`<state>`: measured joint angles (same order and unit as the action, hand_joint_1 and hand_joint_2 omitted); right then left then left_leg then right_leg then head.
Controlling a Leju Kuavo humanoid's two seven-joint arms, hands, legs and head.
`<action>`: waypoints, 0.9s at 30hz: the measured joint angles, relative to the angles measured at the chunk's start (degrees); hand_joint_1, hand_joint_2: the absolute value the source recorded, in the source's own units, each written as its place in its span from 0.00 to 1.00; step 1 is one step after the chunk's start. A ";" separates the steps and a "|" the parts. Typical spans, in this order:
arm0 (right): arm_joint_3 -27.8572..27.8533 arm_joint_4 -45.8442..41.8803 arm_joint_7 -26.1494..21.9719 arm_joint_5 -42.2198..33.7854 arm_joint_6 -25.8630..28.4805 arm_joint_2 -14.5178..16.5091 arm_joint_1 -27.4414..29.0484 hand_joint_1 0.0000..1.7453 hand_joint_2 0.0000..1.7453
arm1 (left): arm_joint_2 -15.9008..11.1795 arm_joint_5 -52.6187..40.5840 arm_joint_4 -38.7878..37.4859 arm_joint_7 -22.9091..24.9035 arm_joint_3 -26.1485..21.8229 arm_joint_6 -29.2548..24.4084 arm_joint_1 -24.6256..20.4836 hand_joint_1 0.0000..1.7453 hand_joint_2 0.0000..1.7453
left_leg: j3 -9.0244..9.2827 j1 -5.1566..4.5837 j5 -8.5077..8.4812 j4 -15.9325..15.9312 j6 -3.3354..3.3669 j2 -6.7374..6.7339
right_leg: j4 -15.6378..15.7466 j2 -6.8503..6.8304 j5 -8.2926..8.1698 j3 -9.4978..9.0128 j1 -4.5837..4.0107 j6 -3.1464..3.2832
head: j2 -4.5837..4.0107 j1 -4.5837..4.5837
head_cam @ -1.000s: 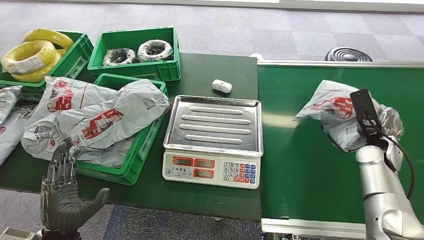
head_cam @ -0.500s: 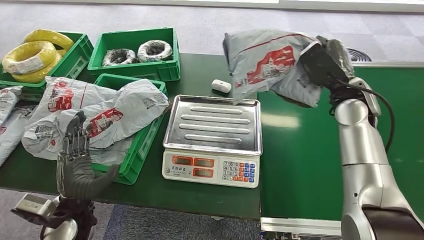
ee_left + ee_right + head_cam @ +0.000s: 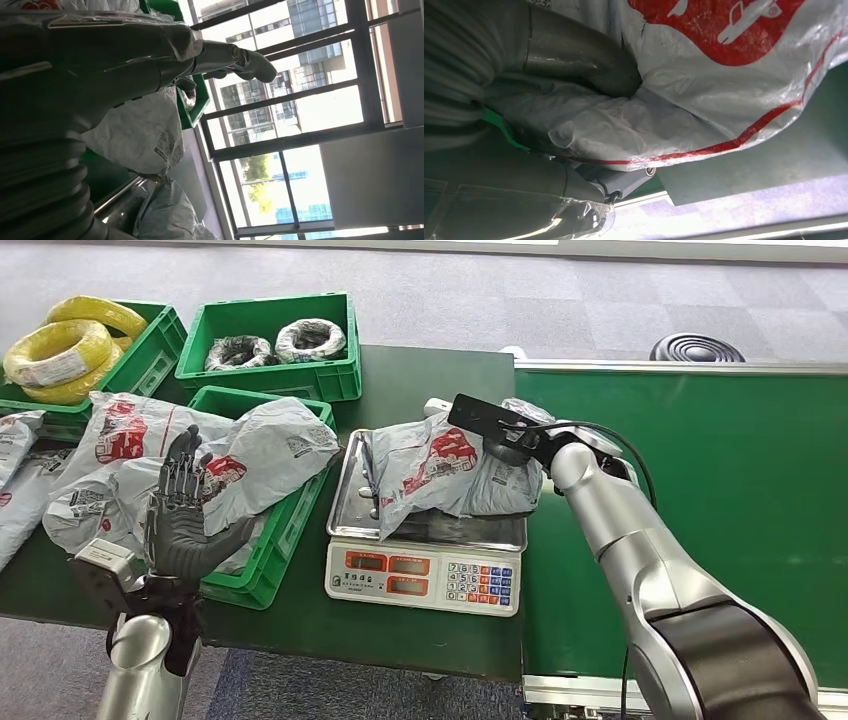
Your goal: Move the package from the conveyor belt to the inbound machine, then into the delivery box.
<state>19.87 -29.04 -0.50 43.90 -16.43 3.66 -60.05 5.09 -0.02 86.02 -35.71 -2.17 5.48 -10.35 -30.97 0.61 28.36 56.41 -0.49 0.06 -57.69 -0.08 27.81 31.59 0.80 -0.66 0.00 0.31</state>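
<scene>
Now the grey plastic mailer bag with the red truck print (image 3: 440,472) lies on the steel ribbed pan of the white weighing scale (image 3: 428,540). Half a second back it hung in the air above the pan's far right corner; a second back it was still on the green conveyor belt (image 3: 700,500). So the belt-to-machine leg looks about done, taking the scale as the inbound machine. The bag slumps over the pan's right part, one end spilling past the far right edge.

The right hand (image 3: 520,435) is on the bag's right end. The right wrist view shows its thick grey thumb (image 3: 574,60) dug into the plastic, the film bunched between thumb and fingers: still gripping, not released.

The left hand (image 3: 178,520) has moved in from the near table edge. It stands upright, fingers spread, holding nothing, in front of the green plastic crate heaped with grey mailer bags (image 3: 265,550). That crate is likely the delivery box.

The head view gives the layout, not the grip. The left wrist view adds bright windows beyond the fingers (image 3: 240,57).

Judgement: weigh, then hand over leftward.
</scene>
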 joint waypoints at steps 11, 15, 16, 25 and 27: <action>0.57 4.50 -7.00 -3.63 3.89 0.31 -0.94 0.00 1.00 | -0.80 -3.47 -3.20 3.88 -0.42 -0.36 -2.95 0.00 1.00 | 0.01 0.01 -0.02 0.00 -0.02 -0.08 | -0.01 0.06 -0.06 0.08 -0.02 0.06 | 0.00 0.00; -2.74 0.32 -15.82 -10.09 7.97 0.25 1.18 0.00 1.00 | -1.00 -6.48 -2.74 5.98 -0.09 -0.75 -4.68 0.00 1.00 | 0.01 0.02 -0.03 0.01 -0.02 -0.05 | -0.01 0.05 -0.07 0.09 -0.02 0.06 | 0.00 -0.01; -3.64 -1.50 -17.09 -11.44 8.28 0.21 2.12 0.00 1.00 | -1.07 -7.59 -2.55 6.96 0.23 -0.74 -5.42 0.00 1.00 | 0.00 0.02 -0.03 0.02 -0.02 -0.03 | 0.00 0.03 -0.07 0.09 -0.02 0.06 | 0.00 0.00; -11.15 -21.39 -24.07 -22.64 9.51 -0.39 16.13 0.00 1.00 | -1.39 -17.16 -7.80 20.25 8.42 -2.02 -19.35 0.00 1.00 | -0.01 0.00 -0.03 0.07 -0.02 0.11 | 0.00 -0.04 -0.11 0.08 0.01 0.00 | 0.00 -0.01; -12.36 -25.55 -24.92 -23.69 10.33 -0.87 19.24 0.00 1.00 | -1.17 -17.85 -10.93 22.54 10.50 -2.78 -22.41 0.00 1.00 | -0.02 0.00 -0.03 0.09 -0.02 0.12 | 0.01 -0.04 -0.11 0.08 0.01 -0.01 | 0.00 -0.01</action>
<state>7.52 -54.59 -25.43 20.21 -6.10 2.79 -40.81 3.92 -17.86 75.09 -13.17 8.33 2.70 -32.76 -30.99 0.61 28.34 56.50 -0.51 0.18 -57.69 -0.12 27.69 31.67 0.81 -0.67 0.00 0.30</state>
